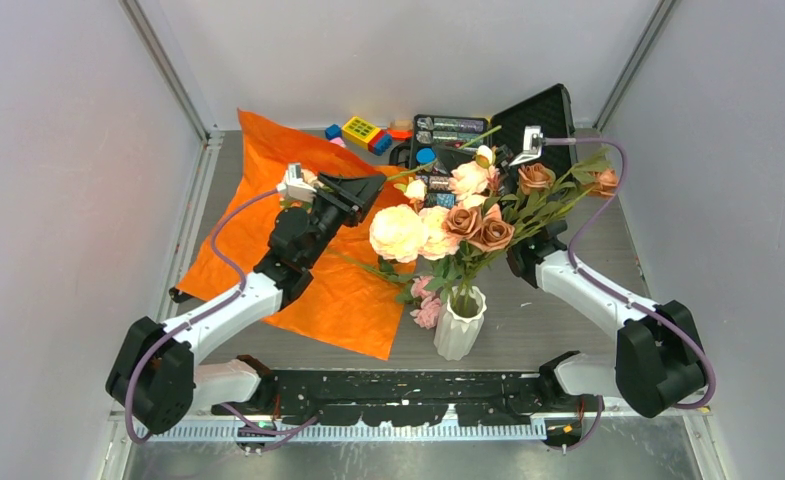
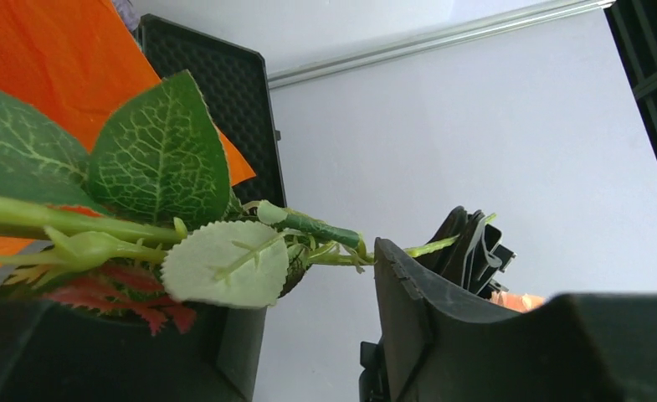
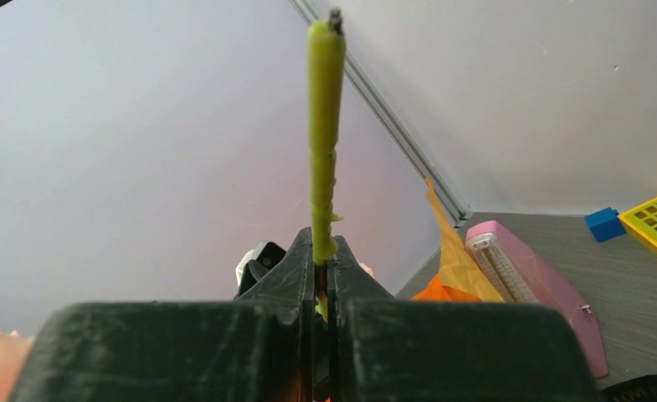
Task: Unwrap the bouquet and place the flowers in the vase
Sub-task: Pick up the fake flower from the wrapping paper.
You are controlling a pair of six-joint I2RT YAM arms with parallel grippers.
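Beyond the vase (image 1: 459,325), our right gripper (image 3: 325,251) clamped one seemingly light, wiry stem (image 3: 325,126) near its end; our left gripper (image 2: 316,285) gaped around a leafy stalk (image 2: 325,226).

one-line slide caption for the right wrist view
Right gripper shut on a yellow-green flower stem, pink ridged object lying behind.

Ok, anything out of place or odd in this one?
Yes. A pink flower sprig lies on the table beside the vase, outside it, while most other flowers stand in it. The right gripper clamps a stem whose cut end shows bare wire.
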